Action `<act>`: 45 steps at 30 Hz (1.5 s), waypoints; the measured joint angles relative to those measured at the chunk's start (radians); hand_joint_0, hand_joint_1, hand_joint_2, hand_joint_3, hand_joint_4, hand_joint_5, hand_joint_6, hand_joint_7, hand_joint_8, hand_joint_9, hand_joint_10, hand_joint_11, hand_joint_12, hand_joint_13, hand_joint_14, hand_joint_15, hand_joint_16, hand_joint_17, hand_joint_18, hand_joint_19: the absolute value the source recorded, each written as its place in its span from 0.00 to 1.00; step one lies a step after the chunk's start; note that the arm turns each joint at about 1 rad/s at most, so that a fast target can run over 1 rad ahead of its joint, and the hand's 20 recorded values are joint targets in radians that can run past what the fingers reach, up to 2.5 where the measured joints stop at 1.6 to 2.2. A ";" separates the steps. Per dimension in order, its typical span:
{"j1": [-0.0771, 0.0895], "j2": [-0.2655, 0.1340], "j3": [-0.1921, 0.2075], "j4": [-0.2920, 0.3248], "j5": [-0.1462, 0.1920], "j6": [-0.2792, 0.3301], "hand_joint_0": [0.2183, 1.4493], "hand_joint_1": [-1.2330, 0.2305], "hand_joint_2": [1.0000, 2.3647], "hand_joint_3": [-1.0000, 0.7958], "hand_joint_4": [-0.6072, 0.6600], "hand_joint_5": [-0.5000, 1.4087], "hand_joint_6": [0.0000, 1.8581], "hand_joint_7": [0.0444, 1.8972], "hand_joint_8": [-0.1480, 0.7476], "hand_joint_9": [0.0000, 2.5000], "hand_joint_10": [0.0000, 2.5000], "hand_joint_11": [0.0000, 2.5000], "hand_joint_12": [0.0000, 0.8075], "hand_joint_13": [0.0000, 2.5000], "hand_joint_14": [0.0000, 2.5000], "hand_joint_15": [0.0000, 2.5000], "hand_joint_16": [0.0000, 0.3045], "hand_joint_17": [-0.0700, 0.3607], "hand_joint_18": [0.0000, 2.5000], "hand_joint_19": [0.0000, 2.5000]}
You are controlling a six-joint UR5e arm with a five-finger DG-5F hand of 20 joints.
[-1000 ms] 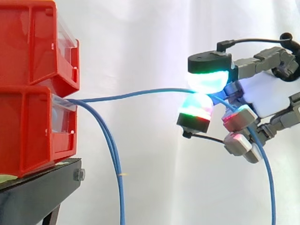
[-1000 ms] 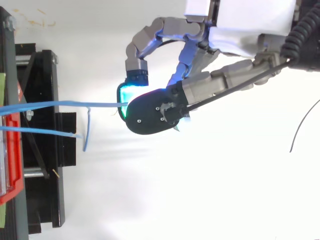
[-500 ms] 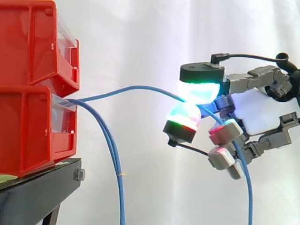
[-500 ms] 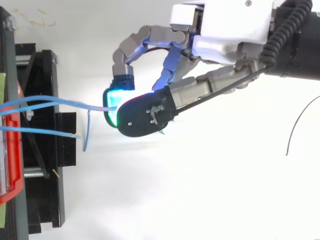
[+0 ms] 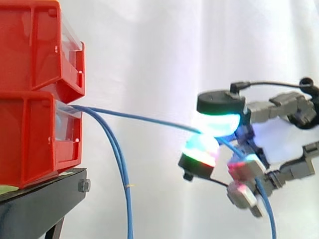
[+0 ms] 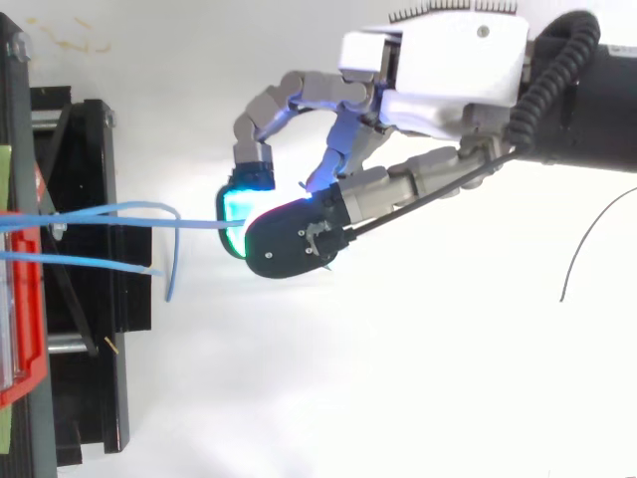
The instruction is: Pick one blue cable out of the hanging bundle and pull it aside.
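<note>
- Pinching the blue cable [image 5: 139, 118] between glowing fingertip pads [image 5: 218, 124], the hand [image 5: 285, 137] holds it right of the red bins [image 5: 35, 99] — apart from the hanging bundle [image 5: 121, 169].
- Thin, light, limp, likely slick — grip mid-span, firmly.

1. Side view: no text, label, brand, number or sign can be read.
2. Top view: none can be read here either.
</note>
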 measured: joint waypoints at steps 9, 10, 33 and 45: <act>0.002 0.000 -0.043 0.101 -0.001 -0.003 0.38 0.26 0.02 0.51 0.40 0.18 0.51 0.64 0.47 0.49 0.01 0.38 0.39 0.39 0.01 0.32 0.12 0.35 0.33 0.32; 0.002 0.000 -0.044 0.106 0.000 -0.004 0.38 0.26 0.02 0.51 0.40 0.18 0.51 0.64 0.46 0.49 0.01 0.38 0.39 0.39 0.01 0.32 0.12 0.35 0.33 0.32; 0.002 0.000 -0.044 0.116 0.003 -0.006 0.37 0.26 0.02 0.52 0.41 0.19 0.51 0.63 0.47 0.49 0.01 0.37 0.39 0.39 0.01 0.32 0.12 0.36 0.33 0.32; 0.002 0.000 -0.044 0.116 0.003 -0.006 0.37 0.26 0.02 0.52 0.41 0.19 0.51 0.63 0.48 0.50 0.01 0.37 0.40 0.39 0.01 0.32 0.13 0.36 0.33 0.32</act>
